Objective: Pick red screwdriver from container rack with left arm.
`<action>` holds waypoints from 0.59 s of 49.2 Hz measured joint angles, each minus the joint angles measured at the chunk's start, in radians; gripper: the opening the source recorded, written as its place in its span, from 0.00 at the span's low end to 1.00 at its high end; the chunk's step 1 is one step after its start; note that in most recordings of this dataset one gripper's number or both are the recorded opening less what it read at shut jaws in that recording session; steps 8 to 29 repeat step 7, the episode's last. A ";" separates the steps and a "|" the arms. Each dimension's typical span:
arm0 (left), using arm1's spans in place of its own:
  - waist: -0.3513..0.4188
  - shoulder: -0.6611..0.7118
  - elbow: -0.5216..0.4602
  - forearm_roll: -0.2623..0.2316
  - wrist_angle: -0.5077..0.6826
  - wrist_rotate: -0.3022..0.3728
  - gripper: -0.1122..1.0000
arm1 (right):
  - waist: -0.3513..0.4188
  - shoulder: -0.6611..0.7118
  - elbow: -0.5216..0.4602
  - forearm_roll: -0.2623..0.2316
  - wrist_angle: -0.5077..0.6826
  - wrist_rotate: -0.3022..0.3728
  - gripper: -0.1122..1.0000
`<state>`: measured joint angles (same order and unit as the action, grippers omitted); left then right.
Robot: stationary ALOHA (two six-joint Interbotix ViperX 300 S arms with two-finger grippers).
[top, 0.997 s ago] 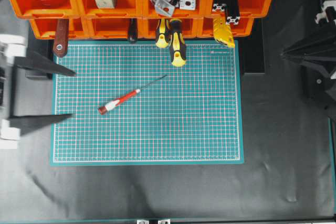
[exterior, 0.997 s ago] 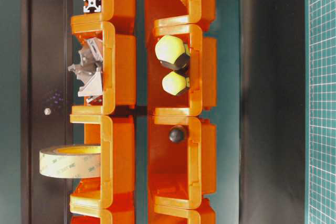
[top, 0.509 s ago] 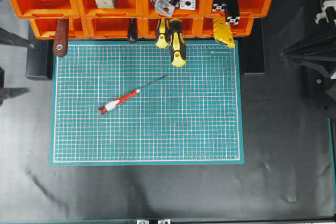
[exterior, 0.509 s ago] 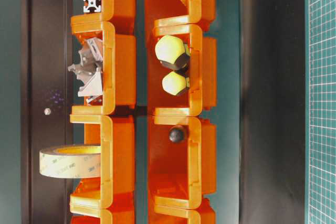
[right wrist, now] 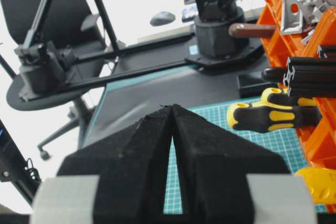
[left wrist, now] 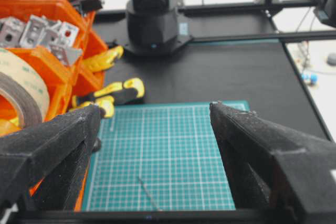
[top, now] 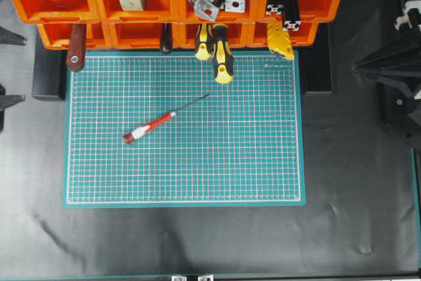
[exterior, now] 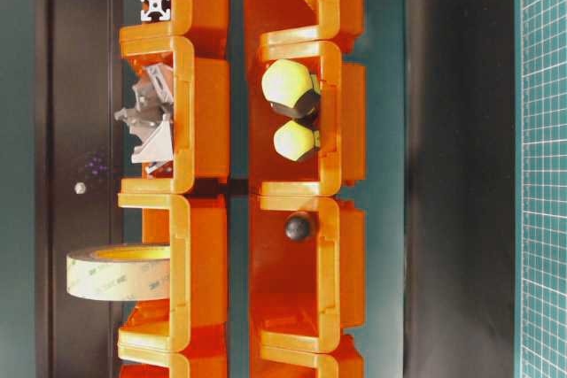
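left end effector point(left wrist: 152, 145): jaws spread wide, nothing between them, parked off the left edge of the mat; in the overhead view only the two finger tips poke in at the frame edge.

red screwdriver point(top: 158, 123): not in the rack at all, it's lying flat on the green cutting mat point(top: 197, 176), cap end toward the lower left, thin shaft pointing up-right. The left wrist view only catches the shaft tip low in the frame.

container rack point(top: 171, 4): orange bins along the top of the mat, well apart from the screwdriver.

step in hand: looks to me like the pick-out is basically done and the arm is clear of it.

doing it well: if it has to go back in, I'd come straight down over the red-and-white handle, jaws across it, since the shaft is too skinny to pinch.

watch out: yellow-black screwdrivers point(top: 220, 57) stick out of the lower bins, so stay low on the mat.

right end effector point(right wrist: 172, 129): pressed together, idle on the right.
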<state>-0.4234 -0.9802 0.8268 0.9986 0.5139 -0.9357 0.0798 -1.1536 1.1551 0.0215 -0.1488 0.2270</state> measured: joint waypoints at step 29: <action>0.005 0.000 0.008 -0.002 0.000 -0.002 0.83 | 0.000 0.000 -0.002 0.000 0.000 0.000 0.10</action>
